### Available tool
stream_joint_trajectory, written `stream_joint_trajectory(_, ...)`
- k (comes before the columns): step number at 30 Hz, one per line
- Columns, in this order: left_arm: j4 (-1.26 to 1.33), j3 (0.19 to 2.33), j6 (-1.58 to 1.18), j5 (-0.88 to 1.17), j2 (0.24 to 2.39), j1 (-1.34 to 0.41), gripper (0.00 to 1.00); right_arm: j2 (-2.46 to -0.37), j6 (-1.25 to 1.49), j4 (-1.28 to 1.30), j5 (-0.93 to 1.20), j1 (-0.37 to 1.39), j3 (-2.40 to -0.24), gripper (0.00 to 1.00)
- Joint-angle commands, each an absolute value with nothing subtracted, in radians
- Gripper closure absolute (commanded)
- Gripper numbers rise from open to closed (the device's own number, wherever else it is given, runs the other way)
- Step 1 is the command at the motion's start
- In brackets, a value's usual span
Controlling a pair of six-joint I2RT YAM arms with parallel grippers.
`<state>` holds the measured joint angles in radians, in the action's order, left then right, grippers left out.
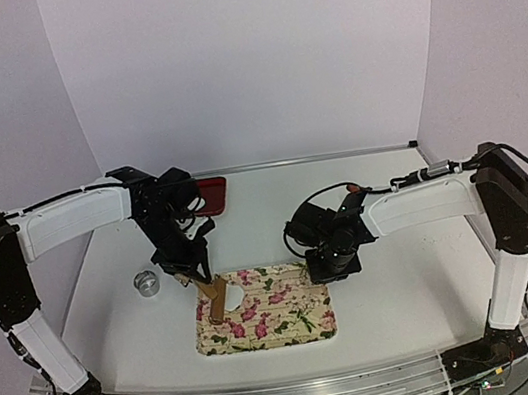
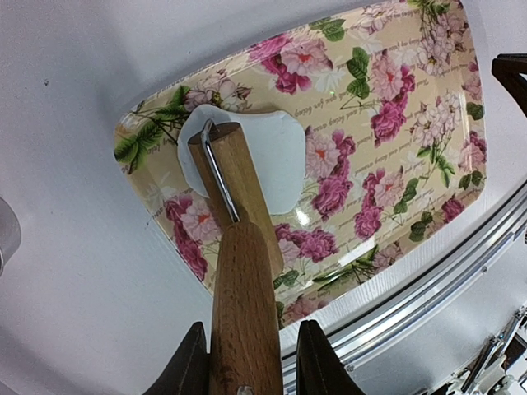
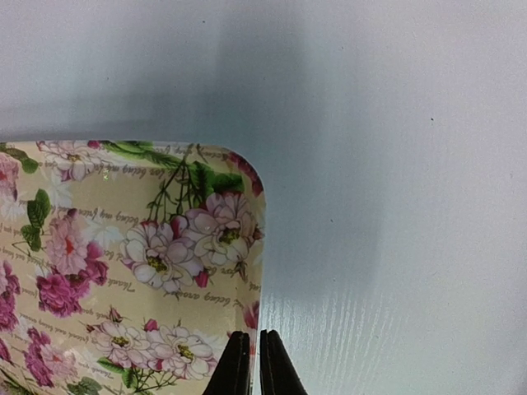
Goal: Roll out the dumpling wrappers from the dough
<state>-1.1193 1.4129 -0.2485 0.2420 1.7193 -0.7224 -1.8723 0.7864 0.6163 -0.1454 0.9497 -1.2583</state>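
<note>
Rolling is the step in hand. In the left wrist view our left gripper has its fingers partly apart and clamped on either side of the wooden handle of the rolling pin. The pin's far end rests on the dough sheet. This sheet is a flat white patch with a ragged outline, lying in the far-left corner of the floral tray. So the dough sits well ahead of the fingers, out at the tip of the tool and not between them. We see no cut round wrappers anywhere.

The top view shows the same layout. The pin slants down from the left arm onto the tray's left end, and the metal ring cutter stands on the table just left of the tray, untouched. Our right gripper is down at the tray's far-right corner, well apart from the dough.

In the right wrist view those fingers are pinched almost together with the tray's rim running right between them. We judge they're gripping the rim to steady the tray, and no dough shows here.

Next we'd judge the sheet needs more even passes of the pin to thin and widen it while the tray is held firm. Only then does the cutter come in.
</note>
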Motion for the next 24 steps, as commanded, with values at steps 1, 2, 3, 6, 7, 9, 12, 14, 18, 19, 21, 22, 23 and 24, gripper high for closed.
stream_joint_trajectory(1,-1.079,1.398,-0.209,0.258,1.736,-0.711,1.0,-1.898,0.792,0.631,-0.158,0.951,-1.271,0.92)
stream_joint_trajectory(2,-1.077,1.392,-0.207,0.261,1.739,-0.711,1.0,-1.901,0.791,0.63,-0.157,0.95,-1.27,0.92)
stream_joint_trajectory(3,-1.074,1.385,-0.204,0.263,1.741,-0.71,1.0,-1.906,0.791,0.63,-0.157,0.95,-1.27,0.92)
stream_joint_trajectory(6,-1.069,1.369,-0.198,0.264,1.745,-0.709,1.0,-1.922,0.792,0.63,-0.151,0.95,-1.266,0.88)
stream_joint_trajectory(7,-1.067,1.364,-0.197,0.265,1.746,-0.708,1.0,-1.928,0.793,0.63,-0.148,0.95,-1.266,0.87)
stream_joint_trajectory(9,-1.061,1.358,-0.195,0.269,1.746,-0.707,1.0,-1.938,0.795,0.627,-0.141,0.95,-1.266,0.85)
stream_joint_trajectory(12,-1.046,1.342,-0.193,0.289,1.746,-0.707,1.0,-1.955,0.795,0.617,-0.123,0.951,-1.266,0.82)
stream_joint_trajectory(14,-1.039,1.333,-0.191,0.295,1.751,-0.707,1.0,-1.966,0.796,0.613,-0.113,0.95,-1.266,0.82)
stream_joint_trajectory(18,-1.027,1.321,-0.189,0.296,1.75,-0.707,1.0,-1.972,0.801,0.608,-0.106,0.95,-1.257,0.85)
stream_joint_trajectory(19,-1.024,1.319,-0.188,0.299,1.751,-0.707,1.0,-1.974,0.802,0.608,-0.105,0.949,-1.254,0.85)
stream_joint_trajectory(21,-1.021,1.315,-0.187,0.304,1.755,-0.707,1.0,-1.978,0.807,0.608,-0.101,0.95,-1.249,0.86)
stream_joint_trajectory(22,-1.02,1.314,-0.186,0.304,1.756,-0.707,1.0,-1.979,0.813,0.609,-0.101,0.95,-1.246,0.86)
stream_joint_trajectory(23,-1.018,1.312,-0.186,0.304,1.756,-0.707,1.0,-1.976,0.818,0.609,-0.103,0.949,-1.241,0.86)
stream_joint_trajectory(24,-1.017,1.31,-0.186,0.303,1.755,-0.707,1.0,-1.973,0.823,0.609,-0.108,0.949,-1.237,0.85)
